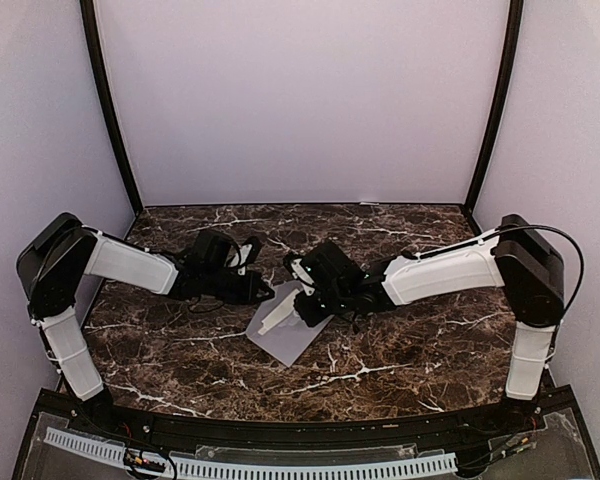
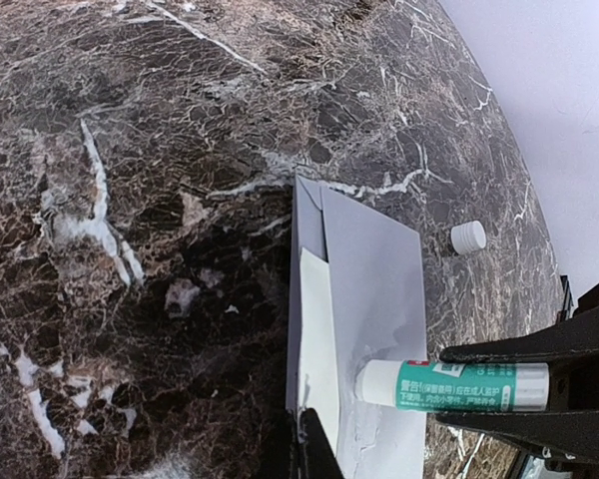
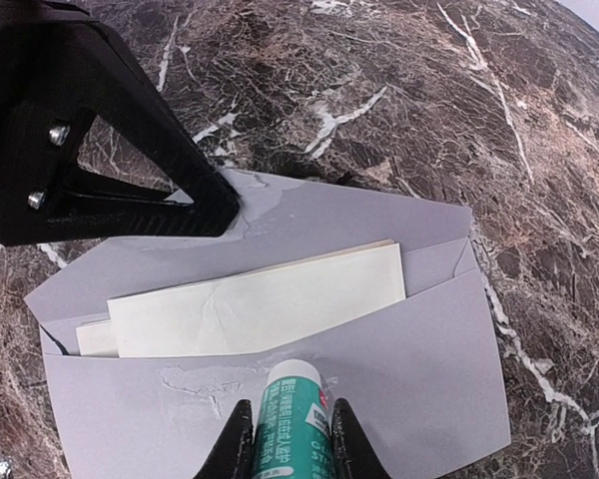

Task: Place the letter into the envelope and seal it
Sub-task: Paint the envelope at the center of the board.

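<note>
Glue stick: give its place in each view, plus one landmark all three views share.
Top external: centre, at the right tool's tip over the envelope; too small to pick out.
Left wrist: the glue stick lies sideways at lower right, tip on the envelope.
Right wrist: bottom centre, pointing up the picture between the jaws, tip just below the letter.
Shared landmark: the envelope, under the stick in every view.

lavender envelope (image 3: 429, 384), cream letter (image 3: 260, 304), white-veined brown marble table (image 3: 399, 90)
</note>
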Robot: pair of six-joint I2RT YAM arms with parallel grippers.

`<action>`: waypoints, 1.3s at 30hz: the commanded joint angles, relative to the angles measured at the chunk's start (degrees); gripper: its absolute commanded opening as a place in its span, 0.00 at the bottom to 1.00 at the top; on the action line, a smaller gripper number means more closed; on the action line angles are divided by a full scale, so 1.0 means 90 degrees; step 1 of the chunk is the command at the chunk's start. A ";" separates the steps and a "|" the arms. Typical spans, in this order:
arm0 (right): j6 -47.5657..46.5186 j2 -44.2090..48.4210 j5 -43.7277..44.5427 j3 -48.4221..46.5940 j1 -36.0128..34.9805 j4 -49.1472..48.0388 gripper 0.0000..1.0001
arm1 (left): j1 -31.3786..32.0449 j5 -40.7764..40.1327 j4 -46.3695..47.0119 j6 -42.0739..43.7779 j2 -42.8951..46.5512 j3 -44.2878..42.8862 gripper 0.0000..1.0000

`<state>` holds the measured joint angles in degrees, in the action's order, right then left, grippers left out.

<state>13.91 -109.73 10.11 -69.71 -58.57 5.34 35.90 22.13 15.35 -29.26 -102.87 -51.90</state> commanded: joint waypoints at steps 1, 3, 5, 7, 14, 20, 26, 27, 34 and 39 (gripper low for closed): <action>-0.0227 -0.0210 0.0002 -0.0238 -0.0100 0.0111 0.00 | 0.0025 0.0124 0.0062 -0.0059 -0.0010 -0.0024 0.00; -0.0293 -0.0278 -0.0020 -0.0287 -0.0145 0.0186 0.00 | 0.0022 0.0128 0.0057 -0.0060 -0.0022 -0.0017 0.00; -0.0341 -0.0342 -0.0034 -0.0318 -0.0177 0.0236 0.00 | 0.0024 0.0128 0.0061 -0.0068 -0.0032 -0.0012 0.00; -0.0361 -0.0373 -0.0111 -0.0321 -0.0188 0.0261 0.00 | 0.0025 0.0119 0.0057 -0.0078 -0.0042 -0.0006 0.00; -0.0355 -0.0298 -0.0346 -0.0282 -0.0258 0.0278 0.00 | 0.0023 0.0077 0.0012 -0.0139 -0.0083 0.0000 0.00; -0.0354 -0.0317 -0.0565 -0.0337 -0.0331 0.0240 0.00 | 0.0024 0.0083 0.0005 -0.0157 -0.0112 -0.0002 0.00; -0.0364 -0.0360 -0.0685 -0.0388 -0.0389 0.0236 0.00 | 0.0025 0.0087 0.0003 -0.0175 -0.0132 -0.0005 0.00; -0.0367 -0.0370 -0.0707 -0.0396 -0.0409 0.0229 0.00 | 0.0025 0.0089 0.0003 -0.0176 -0.0132 -0.0005 0.00; -0.0403 -0.0480 -0.0863 -0.0546 -0.0488 0.0197 0.00 | 0.0025 0.0096 0.0002 -0.0177 -0.0142 -0.0005 0.00; -0.0432 -0.0620 -0.0897 -0.0668 -0.0531 0.0244 0.00 | 0.0025 0.0091 -0.0009 -0.0169 -0.0147 -0.0005 0.00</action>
<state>10.57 -113.60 4.82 -74.04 -61.78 7.38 35.90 22.74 14.90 -30.65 -103.98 -51.90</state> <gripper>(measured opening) 0.188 0.007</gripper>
